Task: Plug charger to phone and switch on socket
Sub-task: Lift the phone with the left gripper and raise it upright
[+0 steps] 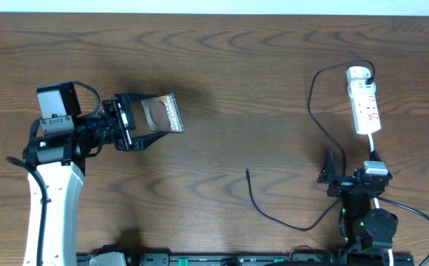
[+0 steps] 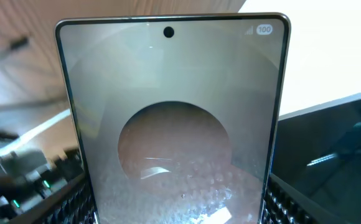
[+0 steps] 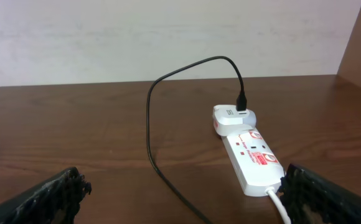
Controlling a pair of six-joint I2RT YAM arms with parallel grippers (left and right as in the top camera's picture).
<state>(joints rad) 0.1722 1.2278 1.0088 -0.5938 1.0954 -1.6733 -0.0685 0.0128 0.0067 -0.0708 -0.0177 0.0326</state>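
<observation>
Left gripper [image 1: 144, 118] clamps the phone [image 2: 174, 124], lifted well left of the socket [image 1: 365, 103]. The charger [image 1: 314, 111] is plugged into the socket, its tip [image 1: 248, 172] loose between. Right gripper [image 1: 351, 174] gapes empty beside the socket's cord end. Plugging and switching look not yet done.

Dark wood-grain table [image 1: 222, 81]; pale plain wall [image 3: 168, 37] behind, evenly lit.
</observation>
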